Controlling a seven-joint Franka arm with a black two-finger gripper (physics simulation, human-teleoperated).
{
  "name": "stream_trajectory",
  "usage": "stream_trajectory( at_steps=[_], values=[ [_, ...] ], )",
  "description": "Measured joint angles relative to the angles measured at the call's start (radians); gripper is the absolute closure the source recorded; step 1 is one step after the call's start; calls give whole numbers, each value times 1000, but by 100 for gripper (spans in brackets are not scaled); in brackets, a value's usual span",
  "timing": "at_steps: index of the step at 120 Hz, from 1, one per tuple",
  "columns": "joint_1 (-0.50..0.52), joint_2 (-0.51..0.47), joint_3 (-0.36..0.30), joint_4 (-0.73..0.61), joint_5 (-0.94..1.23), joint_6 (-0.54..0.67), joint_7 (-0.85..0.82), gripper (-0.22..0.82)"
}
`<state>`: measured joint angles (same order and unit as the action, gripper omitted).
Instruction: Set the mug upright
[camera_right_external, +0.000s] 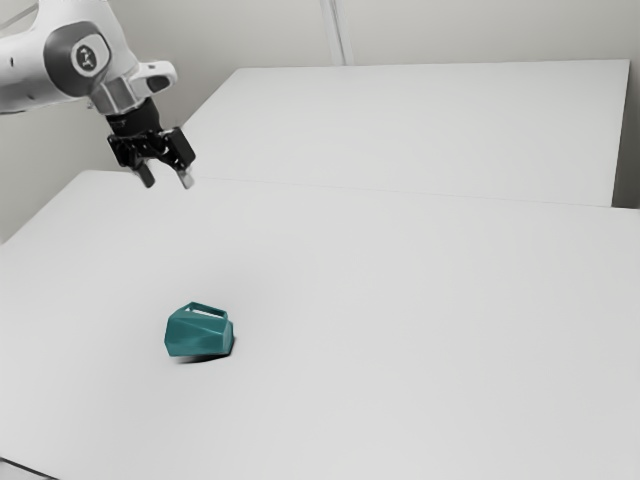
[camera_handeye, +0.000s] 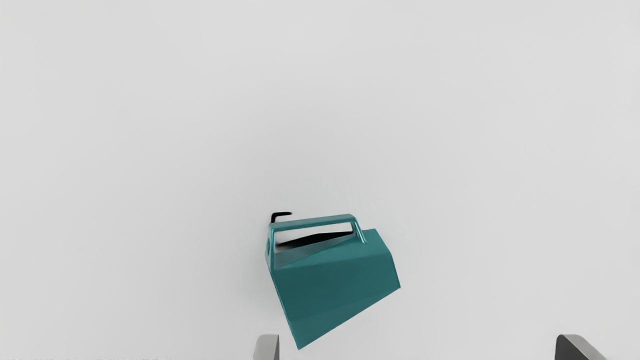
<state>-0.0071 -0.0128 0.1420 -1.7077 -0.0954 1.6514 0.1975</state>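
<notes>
The mug (camera_right_external: 199, 332) lies on its side on the table (camera_right_external: 400, 320). My gripper (camera_right_external: 168, 182) stands wide and empty, well apart from it. I judge this the approach: next I should come down and line up a grip. The exterior view tells my height above the table; the wrist view looks through the handle's (camera_handeye: 312, 221) loop onto dark shadow.

Mug (camera_right_external: 198, 333) on its side on table (camera_right_external: 400, 330)
</notes>
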Motion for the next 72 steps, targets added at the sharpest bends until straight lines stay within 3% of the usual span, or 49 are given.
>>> stream_trajectory(
  at_steps=[21,33,48,72],
  values=[
    [-22,-60,80,-118,-159,0,36,0],
    [43,-67,94,-140,-210,1,80,0],
    [40,-65,118,-183,-241,12,147,0],
    [67,-95,150,-352,-338,67,263,0]
  ],
)
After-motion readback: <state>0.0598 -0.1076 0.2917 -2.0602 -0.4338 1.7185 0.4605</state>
